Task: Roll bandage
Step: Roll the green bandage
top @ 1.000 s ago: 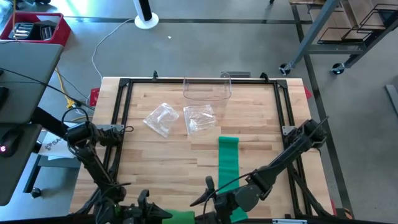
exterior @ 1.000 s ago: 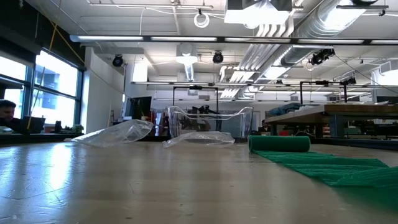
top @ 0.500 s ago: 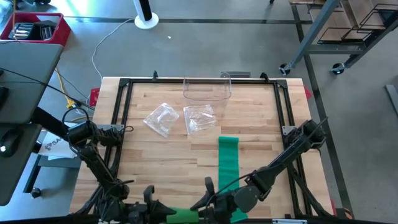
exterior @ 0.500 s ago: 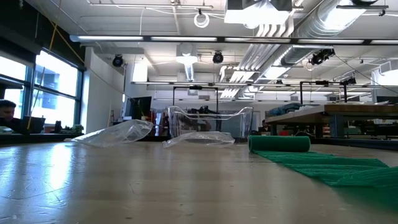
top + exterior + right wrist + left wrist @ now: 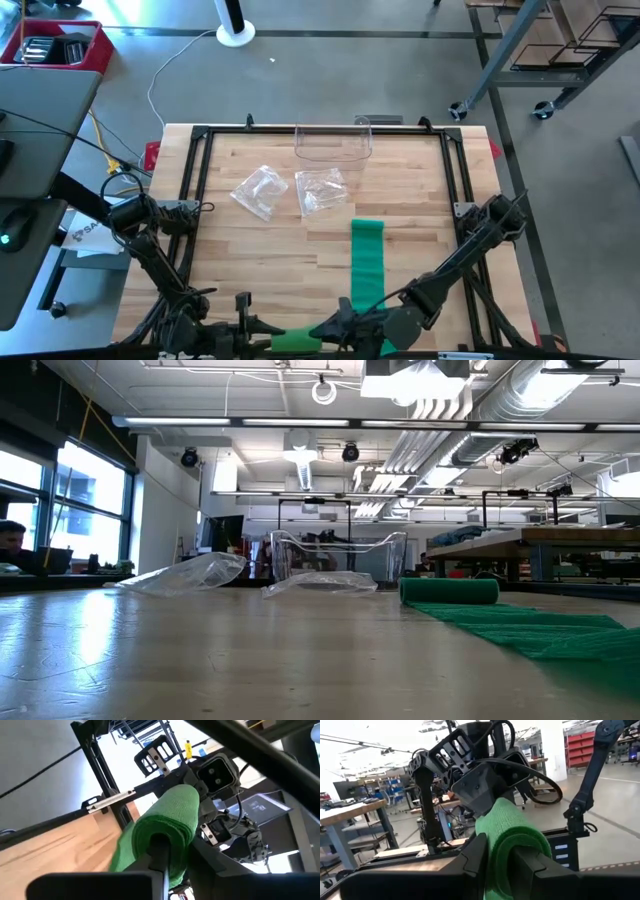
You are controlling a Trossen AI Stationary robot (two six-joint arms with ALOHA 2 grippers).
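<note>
Down at the near table edge, both grippers meet on the rolled end of the green mesh bandage [image 5: 296, 343]: the left gripper [image 5: 502, 857] and right gripper [image 5: 172, 851] each have their fingers clamped on it. I'd say keep the twist even and the flat strip [image 5: 367, 262] taut, so the layers stack square, not cone-shaped.
</note>
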